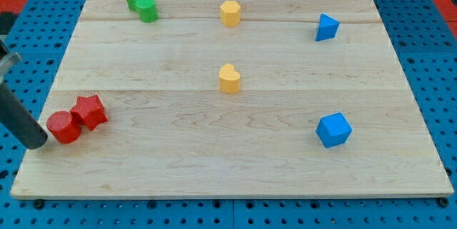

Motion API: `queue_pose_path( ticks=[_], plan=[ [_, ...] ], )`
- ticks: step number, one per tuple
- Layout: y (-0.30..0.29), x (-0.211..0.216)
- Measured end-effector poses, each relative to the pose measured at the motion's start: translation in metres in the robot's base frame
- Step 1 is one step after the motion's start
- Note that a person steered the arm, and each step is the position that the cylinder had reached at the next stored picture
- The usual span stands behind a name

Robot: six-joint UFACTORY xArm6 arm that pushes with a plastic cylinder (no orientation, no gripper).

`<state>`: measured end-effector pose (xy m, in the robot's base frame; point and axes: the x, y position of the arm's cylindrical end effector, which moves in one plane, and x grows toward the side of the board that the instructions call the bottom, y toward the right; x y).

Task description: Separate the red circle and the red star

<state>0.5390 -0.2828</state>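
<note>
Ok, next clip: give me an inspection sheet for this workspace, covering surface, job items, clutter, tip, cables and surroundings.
Surface: pale wooden board, flat, lying on a blue perforated base.
Job's things: red circle and red star touching each other at the view's left, near the board's edge.
Clutter: two green blocks bunched together at the view's top left; yellow block top centre; second yellow block mid-board; blue block top right; blue cube lower right.
Tip: my tip sits just left of the red circle, close to or touching it.
Cables: nothing seen.
Surroundings: the blue base and red areas at the view's top corners visible.
</note>
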Motion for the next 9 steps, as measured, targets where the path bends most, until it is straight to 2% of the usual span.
queue_pose_path(
  ticks=[5, 9],
  plan=[
    [-0.017, -0.009],
    [0.004, -0.019]
  ],
)
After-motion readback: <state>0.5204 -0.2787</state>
